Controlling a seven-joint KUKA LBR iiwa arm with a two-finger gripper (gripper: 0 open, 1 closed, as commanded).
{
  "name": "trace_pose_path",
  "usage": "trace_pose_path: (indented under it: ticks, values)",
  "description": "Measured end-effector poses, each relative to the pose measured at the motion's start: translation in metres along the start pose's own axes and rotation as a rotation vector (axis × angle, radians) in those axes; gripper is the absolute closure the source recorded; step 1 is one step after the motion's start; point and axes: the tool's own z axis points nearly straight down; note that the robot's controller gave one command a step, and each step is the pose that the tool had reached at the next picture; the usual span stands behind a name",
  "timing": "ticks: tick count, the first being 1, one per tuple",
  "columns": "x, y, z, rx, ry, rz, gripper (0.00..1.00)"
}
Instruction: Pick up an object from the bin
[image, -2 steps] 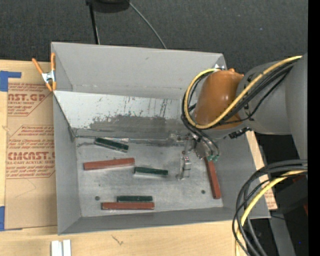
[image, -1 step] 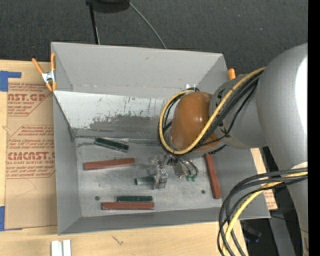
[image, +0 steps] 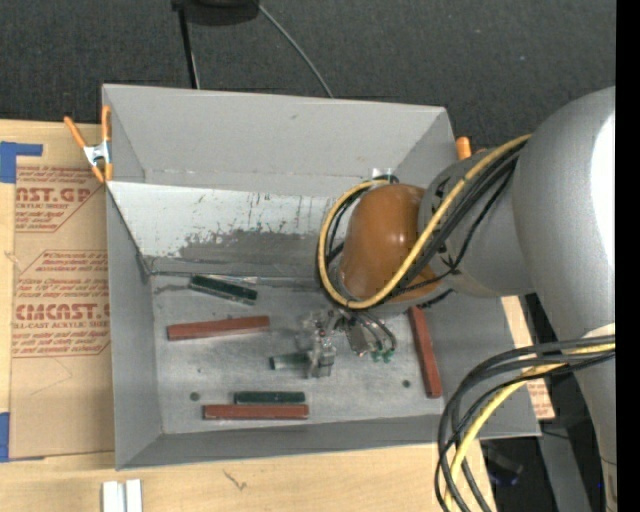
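Pincer (image: 320, 352) mid-floor beside small green stick (image: 288, 362), bin walls (image: 130, 330) well apart; opening unreadable.

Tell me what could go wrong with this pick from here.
1. The gripper sits low by a small dark green piece in the middle of the bin; it may push the piece aside instead of catching it.
2. The piece seems to lie flat on the floor, so a grasp may slip off.
3. The reddish-brown stick at the right lies near the wrist's cables and might be knocked.
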Motion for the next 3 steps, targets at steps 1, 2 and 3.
trace_pose_path:
  ticks: [1, 2, 3]
  values:
    - [-0.008, -0.009, -0.106, 0.002, -0.001, 0.015, 1.0]
    - [-0.008, -0.009, -0.106, 0.002, -0.001, 0.015, 1.0]
    - [-0.004, -0.008, -0.174, 0.002, -0.002, 0.014, 1.0]
